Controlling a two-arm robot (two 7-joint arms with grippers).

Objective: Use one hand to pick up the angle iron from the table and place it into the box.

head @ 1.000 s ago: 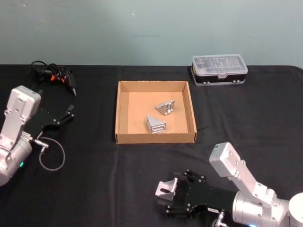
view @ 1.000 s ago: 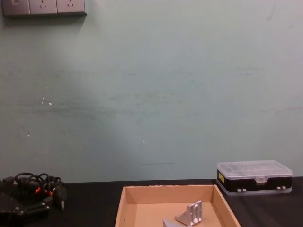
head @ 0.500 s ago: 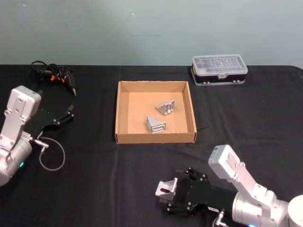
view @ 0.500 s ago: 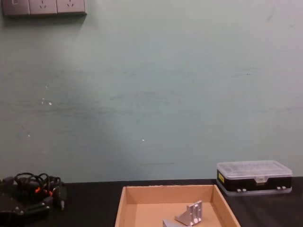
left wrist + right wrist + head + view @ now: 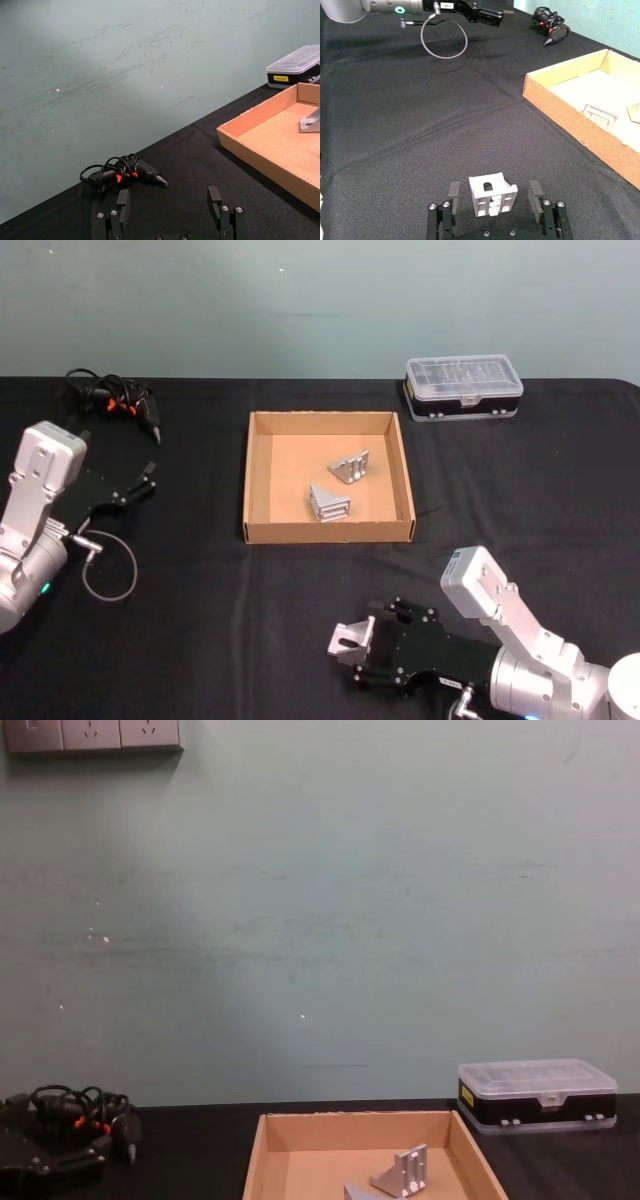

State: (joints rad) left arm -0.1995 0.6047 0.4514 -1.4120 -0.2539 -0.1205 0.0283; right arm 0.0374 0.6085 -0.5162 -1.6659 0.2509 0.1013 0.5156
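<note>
Two pieces are already lying in the box [image 5: 262, 476]. Right end effector [image 5: 493, 196] is straddling the angle iron [image 5: 492, 194], wide, not gripping; left end effector [image 5: 170, 206] is idling, wide.

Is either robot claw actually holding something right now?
No. The right gripper is open around the angle iron on the table, fingers apart from it. The left gripper is open.

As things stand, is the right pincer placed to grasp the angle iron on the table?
Probably yes. The right pincer is open with the angle iron sitting between its fingers on the table, and nothing blocks either side.
</note>
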